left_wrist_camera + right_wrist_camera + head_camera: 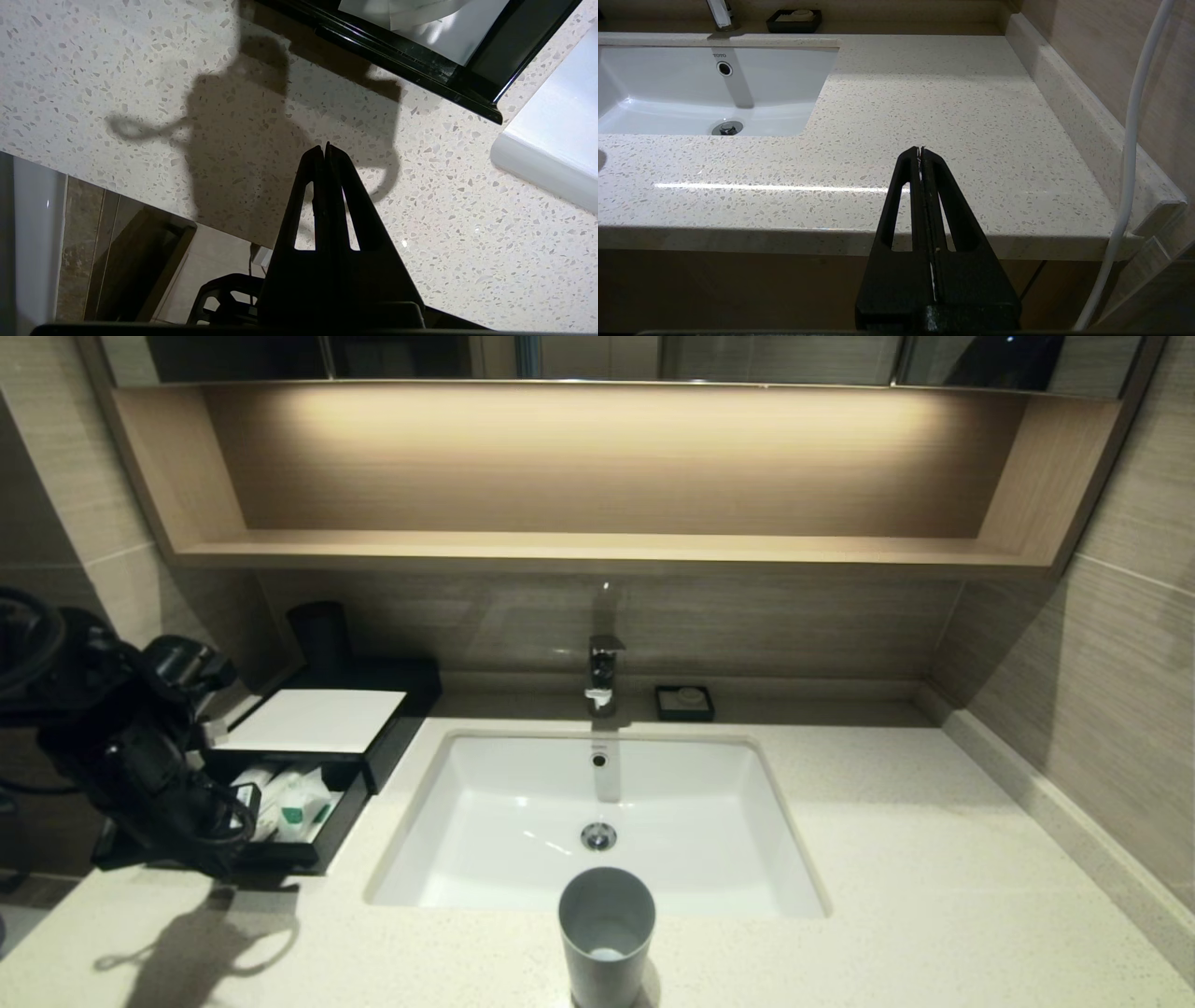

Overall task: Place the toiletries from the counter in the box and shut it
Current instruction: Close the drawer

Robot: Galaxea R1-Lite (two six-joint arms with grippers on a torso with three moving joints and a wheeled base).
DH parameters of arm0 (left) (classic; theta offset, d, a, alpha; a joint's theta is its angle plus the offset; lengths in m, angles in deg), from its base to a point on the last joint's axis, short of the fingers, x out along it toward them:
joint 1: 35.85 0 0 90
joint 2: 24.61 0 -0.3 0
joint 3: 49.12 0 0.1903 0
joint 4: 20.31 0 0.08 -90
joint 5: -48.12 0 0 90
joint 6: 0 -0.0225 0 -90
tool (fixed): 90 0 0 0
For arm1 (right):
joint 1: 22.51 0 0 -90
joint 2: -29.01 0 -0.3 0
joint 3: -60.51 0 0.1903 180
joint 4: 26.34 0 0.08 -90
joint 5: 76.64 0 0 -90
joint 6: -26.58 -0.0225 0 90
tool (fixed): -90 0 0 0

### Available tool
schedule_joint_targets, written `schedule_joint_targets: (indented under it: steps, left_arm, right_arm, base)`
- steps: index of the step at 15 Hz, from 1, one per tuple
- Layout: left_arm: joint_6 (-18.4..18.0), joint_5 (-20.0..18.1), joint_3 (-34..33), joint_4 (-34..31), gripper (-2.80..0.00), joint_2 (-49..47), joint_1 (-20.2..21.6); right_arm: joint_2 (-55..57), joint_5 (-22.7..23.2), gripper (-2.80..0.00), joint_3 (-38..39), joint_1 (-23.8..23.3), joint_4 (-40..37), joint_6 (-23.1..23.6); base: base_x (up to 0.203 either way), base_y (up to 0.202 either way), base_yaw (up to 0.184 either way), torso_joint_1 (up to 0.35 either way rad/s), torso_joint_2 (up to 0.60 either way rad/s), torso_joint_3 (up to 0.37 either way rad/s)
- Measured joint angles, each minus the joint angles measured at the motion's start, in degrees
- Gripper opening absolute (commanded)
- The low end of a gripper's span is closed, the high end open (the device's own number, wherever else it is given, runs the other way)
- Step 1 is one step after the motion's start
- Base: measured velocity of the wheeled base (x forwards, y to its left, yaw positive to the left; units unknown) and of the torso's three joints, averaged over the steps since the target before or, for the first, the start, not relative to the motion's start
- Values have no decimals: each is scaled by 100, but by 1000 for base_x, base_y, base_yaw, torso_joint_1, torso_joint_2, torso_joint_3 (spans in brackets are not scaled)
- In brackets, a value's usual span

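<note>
Above the counter [117,70] at its near-left end, just in front of the box [313,721], the left gripper [325,149] hangs with its fingers pressed together, gripping nothing. The box's drawer [338,826] stands pulled out, the toiletries [294,800] lying inside it. The right gripper [920,151], fingers together and empty-handed, sits off the counter's near-right edge.

Box and sink on the counter

Packets [294,800] in the open drawer [322,840] of the box [373,728], at nine o'clock from the sink [523,821]; cup [607,933] at six; soap dish [684,702] at twelve, on counter [934,877].
</note>
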Motion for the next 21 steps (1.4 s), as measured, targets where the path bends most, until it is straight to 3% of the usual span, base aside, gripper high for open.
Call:
schedule_joint_targets:
  steps: [21]
  left_arm:
    - [41,0,299,-40,-280,-471,17]
  right_arm:
    - [0,0,-280,0,0,0,1]
  base:
    - [0,0,0,0,0,0]
